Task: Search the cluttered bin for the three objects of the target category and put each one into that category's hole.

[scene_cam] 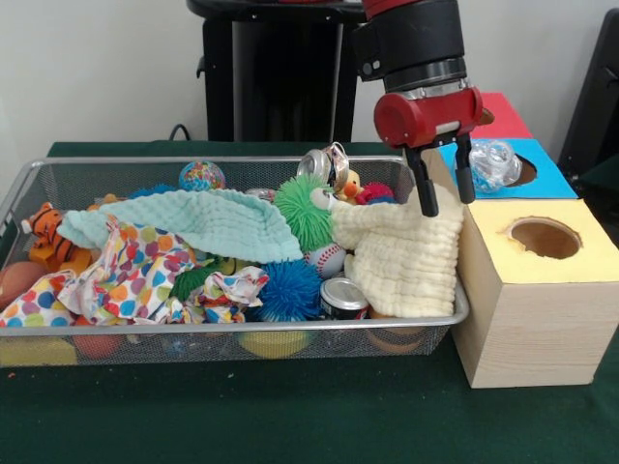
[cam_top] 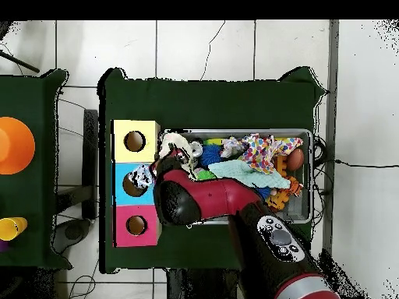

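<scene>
Gripper: the red-and-black gripper (scene_cam: 446, 188) hangs over the bin's end nearest the boxes, its two black fingers (scene_cam: 422, 184) spread apart with nothing between them; one fingertip reaches down in front of the cream cloth, the other hangs by the blue box's edge.
Arm: in the overhead view the red arm (cam_top: 226, 198) reaches across the bin toward the boxes and hides part of the clutter.
Bin: the silver wire-mesh bin (scene_cam: 242, 329) sits on the green table (scene_cam: 290, 416), just beside the yellow box.
Crushed clear bottle: one crinkled transparent bottle (scene_cam: 493, 162) lies on top of the blue box (scene_cam: 556, 182), part of it over the hole; the overhead view shows it there too (cam_top: 140, 176).
Boxes: a yellow-topped wooden box (scene_cam: 527, 300) with a bare round hole stands nearest the camera in the front view, the blue box behind it, a red-topped one (scene_cam: 503, 116) behind that.
Bin contents: a cream cloth (scene_cam: 406, 256) draped at the box end, a mint cloth (scene_cam: 203, 222), a polka-dot cloth (scene_cam: 135, 271), a green spiky ball (scene_cam: 302, 208), a blue spiky ball (scene_cam: 290, 290), a baseball (scene_cam: 327, 259), a silver can (scene_cam: 342, 298) at the front rim, another can (scene_cam: 317, 164) at the back, a toy tiger (scene_cam: 46, 237).
Other bottles: none can be made out among the clutter.
</scene>
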